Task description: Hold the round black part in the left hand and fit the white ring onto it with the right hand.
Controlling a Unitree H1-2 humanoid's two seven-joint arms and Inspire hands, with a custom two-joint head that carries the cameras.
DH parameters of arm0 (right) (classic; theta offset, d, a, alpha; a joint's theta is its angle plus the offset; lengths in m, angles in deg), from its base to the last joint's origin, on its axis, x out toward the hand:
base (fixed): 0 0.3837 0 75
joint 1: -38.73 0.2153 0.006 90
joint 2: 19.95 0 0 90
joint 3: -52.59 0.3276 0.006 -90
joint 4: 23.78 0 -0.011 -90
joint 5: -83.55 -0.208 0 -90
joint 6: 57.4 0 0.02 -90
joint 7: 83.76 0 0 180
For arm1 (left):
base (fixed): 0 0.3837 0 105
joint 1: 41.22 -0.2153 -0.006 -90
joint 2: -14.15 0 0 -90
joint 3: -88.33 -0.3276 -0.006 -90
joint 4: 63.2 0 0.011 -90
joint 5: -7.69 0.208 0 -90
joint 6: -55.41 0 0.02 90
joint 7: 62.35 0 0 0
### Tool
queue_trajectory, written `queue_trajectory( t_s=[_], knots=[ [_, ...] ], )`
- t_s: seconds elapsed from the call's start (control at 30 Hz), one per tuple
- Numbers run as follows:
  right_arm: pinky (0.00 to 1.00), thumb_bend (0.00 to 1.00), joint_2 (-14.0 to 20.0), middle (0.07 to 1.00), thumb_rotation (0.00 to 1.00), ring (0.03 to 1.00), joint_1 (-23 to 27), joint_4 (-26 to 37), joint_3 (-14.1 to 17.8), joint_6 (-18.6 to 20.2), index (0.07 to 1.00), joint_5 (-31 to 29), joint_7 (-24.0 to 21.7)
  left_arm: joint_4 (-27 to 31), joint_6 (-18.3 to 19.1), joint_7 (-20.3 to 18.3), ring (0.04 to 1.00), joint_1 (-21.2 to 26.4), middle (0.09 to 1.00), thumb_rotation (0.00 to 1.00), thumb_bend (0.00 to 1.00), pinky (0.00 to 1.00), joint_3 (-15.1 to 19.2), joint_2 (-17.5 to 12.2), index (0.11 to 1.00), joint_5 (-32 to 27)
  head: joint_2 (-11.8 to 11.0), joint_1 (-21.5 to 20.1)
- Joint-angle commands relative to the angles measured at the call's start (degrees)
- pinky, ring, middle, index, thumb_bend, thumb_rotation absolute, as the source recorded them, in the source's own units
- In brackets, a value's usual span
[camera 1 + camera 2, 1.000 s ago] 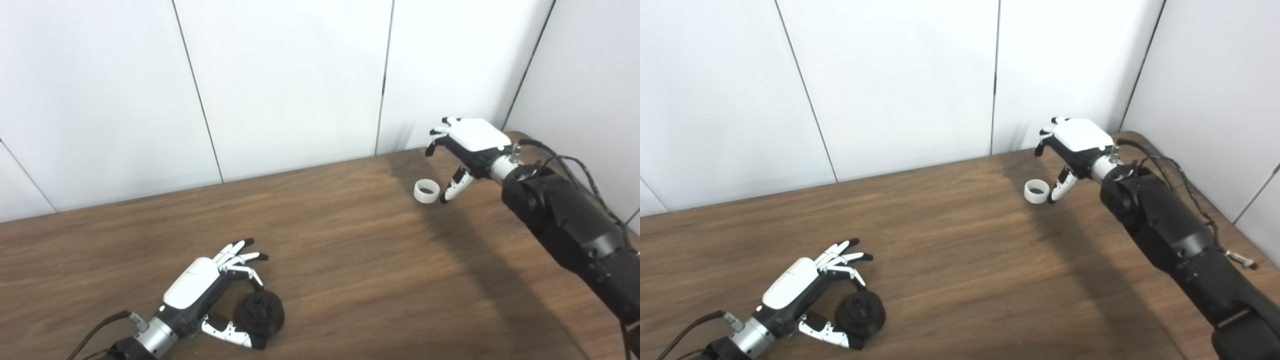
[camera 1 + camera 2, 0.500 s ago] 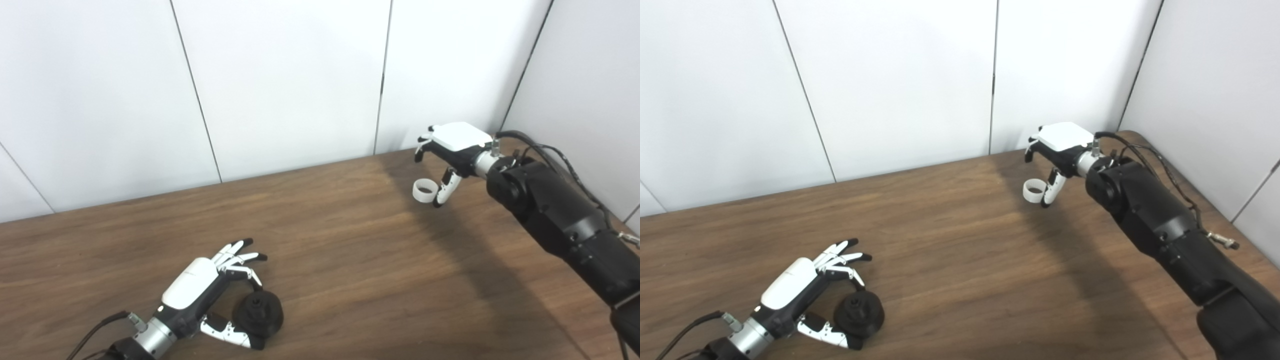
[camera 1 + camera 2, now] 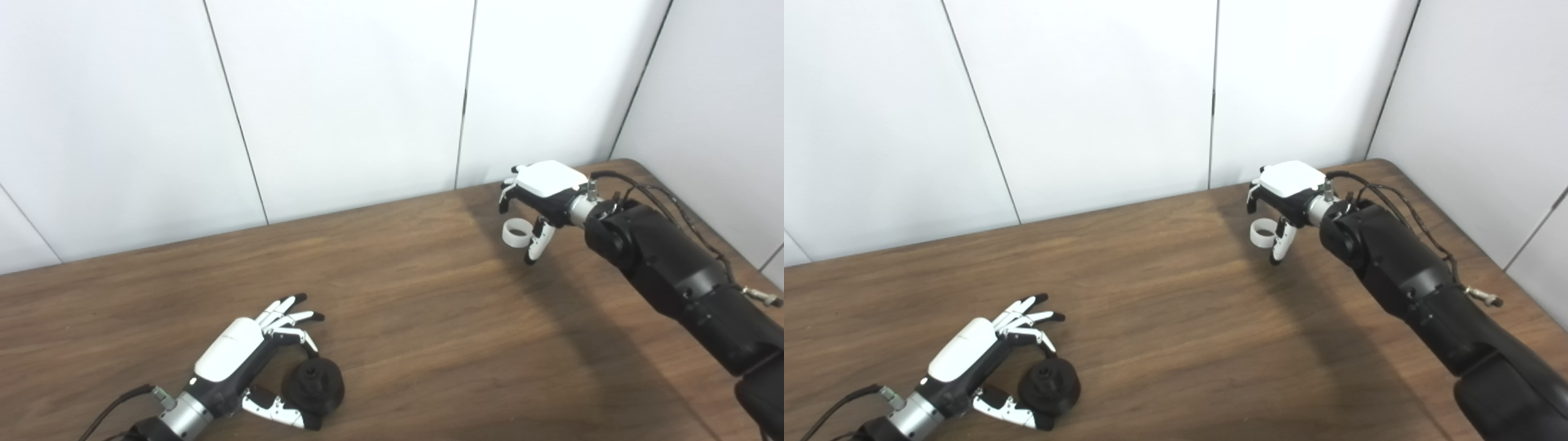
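Left hand [image 3: 245,358] rests low on the tabletop [image 3: 429,318], thumb and one finger grasping the round black part [image 3: 315,386], other fingers spread. Right hand [image 3: 542,193], at the far right, has its fingers still open by the white ring [image 3: 516,233]; the ring is not lifted.

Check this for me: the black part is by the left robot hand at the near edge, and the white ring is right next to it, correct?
Not quite. The black part is by the left robot hand, but the ring lies far off, at the right robot hand, as the left eye view shows.
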Motion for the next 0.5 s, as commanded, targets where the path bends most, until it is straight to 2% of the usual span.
queue_trajectory(
  t_s=[0.0, 0.47],
  knots=[
    [1.00, 0.93, 1.19, 0.898, 0.21, 1.000, 3.06, 0.19, 0.48, -1.04, 0.692, 0.63, 2.00, -0.79, 0.91, -2.21, 1.000, -1.21, 0.867, 0.06, 0.52, 1.00, -0.77, -2.19, 0.480, 1.63, 0.01, -0.08],
    [1.00, 0.91, 1.56, 0.888, 0.21, 0.998, 2.90, -0.20, 0.75, -1.79, 0.676, 0.67, 1.49, 1.20, 0.89, -4.04, 1.000, -2.22, 0.869, 0.06, 0.52, 1.00, 0.74, -2.55, 0.480, 1.86, 0.50, 0.29]
  ],
)
